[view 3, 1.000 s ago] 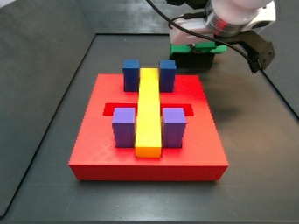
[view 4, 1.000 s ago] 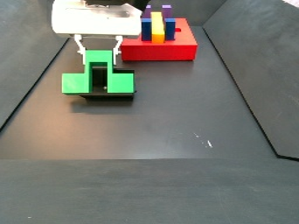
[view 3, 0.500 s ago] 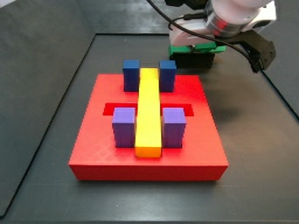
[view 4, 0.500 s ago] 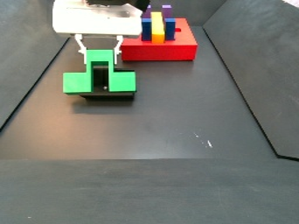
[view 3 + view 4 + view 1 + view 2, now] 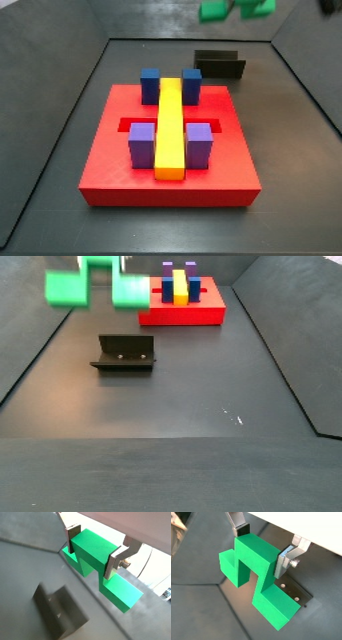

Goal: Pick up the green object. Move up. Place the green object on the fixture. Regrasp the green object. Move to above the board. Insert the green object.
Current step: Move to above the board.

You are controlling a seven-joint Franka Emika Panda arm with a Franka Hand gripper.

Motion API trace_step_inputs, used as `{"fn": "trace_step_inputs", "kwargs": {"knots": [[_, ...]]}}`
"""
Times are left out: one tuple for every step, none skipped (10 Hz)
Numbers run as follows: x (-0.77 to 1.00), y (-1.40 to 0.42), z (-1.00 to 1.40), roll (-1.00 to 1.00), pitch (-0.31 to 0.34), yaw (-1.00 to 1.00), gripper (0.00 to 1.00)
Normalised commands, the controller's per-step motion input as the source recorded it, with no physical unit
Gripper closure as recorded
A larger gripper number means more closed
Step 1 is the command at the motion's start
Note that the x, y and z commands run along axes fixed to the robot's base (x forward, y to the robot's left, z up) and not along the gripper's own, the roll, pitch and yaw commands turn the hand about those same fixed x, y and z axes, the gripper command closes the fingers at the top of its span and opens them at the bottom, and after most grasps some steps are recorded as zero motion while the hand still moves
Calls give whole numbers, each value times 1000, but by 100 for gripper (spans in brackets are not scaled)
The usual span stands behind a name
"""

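The green object (image 5: 254, 577) hangs high above the floor, pinched across its raised middle by the gripper (image 5: 99, 548), likely so its legs clear the board's blocks. In a side view it floats at eleven o'clock from the fixture (image 5: 124, 353); the board (image 5: 170, 160) waits below.

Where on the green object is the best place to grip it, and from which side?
Grip the green object across its raised middle bridge, from above. That section is narrow with flat parallel faces, while the two legs step out sideways. The gripper is closed there now, holding it lifted clear of the fixture.
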Motion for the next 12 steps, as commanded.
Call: {"fn": "trace_step_inputs", "kwargs": {"knots": [[-17,-3,1400,-3,86,-17,100],[-2,1,1400,-14,99,-7,100],[13,-5,778,-16,107,2,100],[42,-8,287,6,110,19,100],[58,-14,169,2,115,28,100],[-1157,-1400,304,-1000,104,-283,100],[-1183,-1400,293,-1000,95,-281,100],[-1317,-1400,296,-1000,63,-263,100],[-1330,-1400,277,-1000,63,-257,100],[-1345,-1400,289,-1000,72,-257,100],[-932,-962,202,-1000,93,-248,100],[-554,-540,110,-1000,105,-234,100]]}}
